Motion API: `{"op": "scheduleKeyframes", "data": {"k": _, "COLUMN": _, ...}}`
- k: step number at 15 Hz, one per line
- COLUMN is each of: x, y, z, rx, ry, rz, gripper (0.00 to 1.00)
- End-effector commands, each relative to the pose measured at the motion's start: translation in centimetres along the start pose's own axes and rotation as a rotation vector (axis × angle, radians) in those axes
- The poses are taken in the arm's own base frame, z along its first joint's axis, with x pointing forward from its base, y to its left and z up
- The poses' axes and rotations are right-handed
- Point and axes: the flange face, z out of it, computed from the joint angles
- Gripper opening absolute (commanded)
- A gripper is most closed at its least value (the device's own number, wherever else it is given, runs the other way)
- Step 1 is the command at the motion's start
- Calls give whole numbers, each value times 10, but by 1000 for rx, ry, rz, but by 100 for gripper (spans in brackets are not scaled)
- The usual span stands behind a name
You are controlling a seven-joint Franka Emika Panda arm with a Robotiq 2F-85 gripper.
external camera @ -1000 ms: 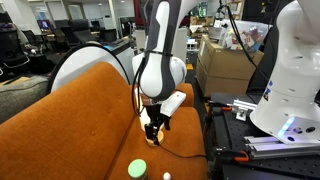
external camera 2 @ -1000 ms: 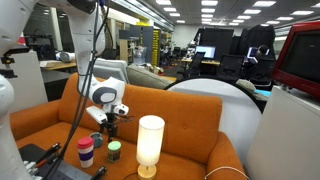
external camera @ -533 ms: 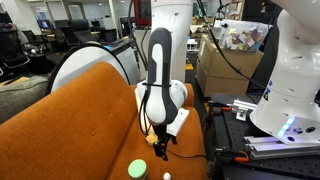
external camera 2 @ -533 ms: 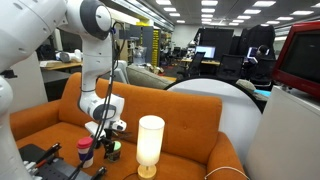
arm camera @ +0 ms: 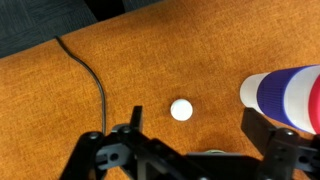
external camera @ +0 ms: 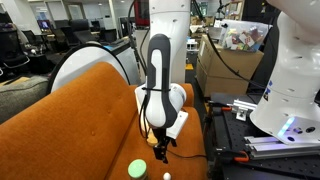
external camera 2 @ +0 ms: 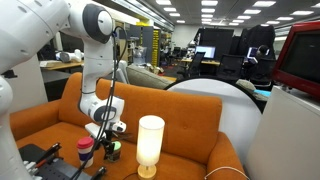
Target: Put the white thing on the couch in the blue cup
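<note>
Hovering low over the seat, your end effector (arm camera: 196,128) has its dark fingers (arm camera: 136,120) spread wide with nothing between them. In the wrist view the white thing (arm camera: 181,109) lies on the couch (arm camera: 50,110), just ahead of the gap between the fingers and touching neither. It is small, smooth and roundish, so you can tell no long axis or heading for it. To one side, near one finger, the blue cup (arm camera: 290,92) shows a glossy wall banded in white, blue and red. A thin black cable (arm camera: 93,82) curves across the woven burnt-orange fabric on the opposite side. In an exterior view the white thing (external camera: 166,176) sits beside a flat green round thing (external camera: 137,169), with the end effector (external camera: 158,143) above them. In an exterior view the cup (external camera 2: 85,152) stands upright near a tall glowing white cylinder lamp (external camera 2: 150,145). Half a second ago the arm stood almost the same; a second ago it hung higher.
</note>
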Motion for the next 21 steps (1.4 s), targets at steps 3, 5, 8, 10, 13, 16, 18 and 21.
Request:
{"op": "scheduleKeyframes", "data": {"k": 3, "x": 1, "y": -13, "z": 29, "rx": 14, "ry": -62, "rz": -63, "gripper": 100}}
{"op": "scheduleKeyframes", "data": {"k": 5, "x": 1, "y": -18, "z": 47, "rx": 11, "ry": -85, "rz": -85, "gripper": 100}}
{"op": "scheduleKeyframes", "data": {"k": 8, "x": 9, "y": -20, "z": 70, "rx": 13, "ry": -81, "rz": -98, "gripper": 100}}
{"op": "scheduleKeyframes", "data": {"k": 10, "x": 16, "y": -22, "z": 81, "rx": 8, "ry": -73, "rz": -95, "gripper": 100}}
{"op": "scheduleKeyframes", "data": {"k": 13, "x": 15, "y": -22, "z": 83, "rx": 5, "ry": -76, "rz": -83, "gripper": 100}}
{"op": "scheduleKeyframes", "data": {"k": 16, "x": 16, "y": -23, "z": 84, "rx": 6, "ry": -74, "rz": -83, "gripper": 100}}
{"op": "scheduleKeyframes", "data": {"k": 18, "x": 22, "y": -23, "z": 89, "rx": 7, "ry": -60, "rz": -74, "gripper": 100}}
{"op": "scheduleKeyframes", "data": {"k": 21, "x": 32, "y": -23, "z": 99, "rx": 9, "ry": -57, "rz": -74, "gripper": 100}}
